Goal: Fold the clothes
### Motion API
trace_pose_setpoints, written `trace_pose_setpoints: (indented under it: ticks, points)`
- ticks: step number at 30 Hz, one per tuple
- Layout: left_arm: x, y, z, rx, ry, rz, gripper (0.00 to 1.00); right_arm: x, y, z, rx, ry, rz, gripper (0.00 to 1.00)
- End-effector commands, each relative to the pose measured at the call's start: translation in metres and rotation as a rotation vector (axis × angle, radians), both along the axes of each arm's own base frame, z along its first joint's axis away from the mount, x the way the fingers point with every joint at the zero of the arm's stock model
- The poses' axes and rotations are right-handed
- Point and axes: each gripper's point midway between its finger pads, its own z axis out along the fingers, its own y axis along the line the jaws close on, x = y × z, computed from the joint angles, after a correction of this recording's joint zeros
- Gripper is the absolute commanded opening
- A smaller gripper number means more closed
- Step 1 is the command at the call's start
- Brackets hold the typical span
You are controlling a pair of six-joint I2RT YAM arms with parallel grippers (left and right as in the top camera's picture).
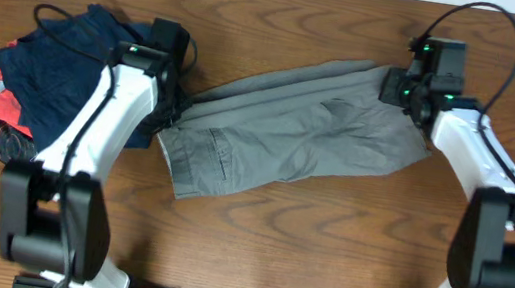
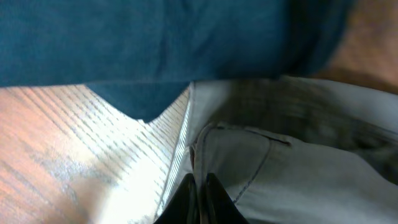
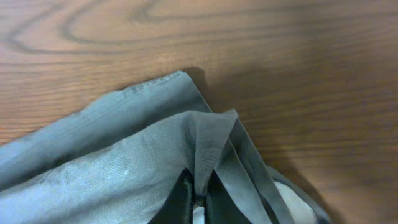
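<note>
Pinching the shorts (image 1: 300, 130): left gripper (image 2: 200, 199) clamps the nine-o'clock end (image 2: 184, 127), right gripper (image 3: 198, 196) a two-o'clock fold (image 3: 211, 143). Either thin pinch may slip when pulled; the touching navy garment (image 1: 68, 57) may drag.

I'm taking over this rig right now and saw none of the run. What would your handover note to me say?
Left gripper: shut on the grey shorts at their left end, next to the navy garment.
Right gripper: shut on a pinch of fabric at the shorts' right corner.
Shorts: stretched out on the wooden table between the two arms.
Done: both ends gripped.
Left: the folding itself; the shorts are not yet a compact fold.
</note>
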Motion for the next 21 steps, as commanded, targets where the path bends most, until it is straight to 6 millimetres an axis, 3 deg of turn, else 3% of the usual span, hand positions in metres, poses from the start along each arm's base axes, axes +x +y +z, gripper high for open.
trace_pose_setpoints:
  ticks: [1, 7, 9, 10, 13, 14, 17, 21]
  points:
    - [-0.002, 0.016, -0.016, 0.068, 0.047, 0.033, 0.07, 0.010, 0.008, -0.012, -0.038, -0.014, 0.011, 0.12]
    - [0.018, 0.031, -0.022, 0.077, -0.016, 0.076, 0.17, 0.020, 0.011, -0.002, -0.043, -0.075, 0.017, 0.28]
    - [0.019, 0.038, -0.020, 0.063, -0.024, 0.100, 0.26, 0.020, 0.004, 0.007, -0.046, -0.084, 0.002, 0.35]
    - [0.018, 0.039, -0.019, 0.044, -0.021, 0.110, 0.37, 0.018, 0.001, 0.012, -0.046, -0.084, -0.004, 0.35]
    - [0.008, 0.032, -0.018, -0.058, 0.023, 0.080, 0.70, 0.006, -0.006, 0.024, -0.044, -0.060, -0.011, 0.34]
    - [0.002, 0.026, -0.018, -0.106, 0.046, 0.056, 0.74, -0.001, -0.007, 0.026, -0.054, -0.038, -0.003, 0.33]
    - [-0.022, 0.009, -0.017, -0.208, 0.144, 0.008, 0.77, -0.022, -0.008, 0.018, -0.095, 0.042, 0.044, 0.28]
    - [-0.043, -0.002, -0.017, -0.231, 0.228, -0.047, 0.84, -0.039, -0.010, -0.011, -0.140, 0.132, 0.106, 0.29]
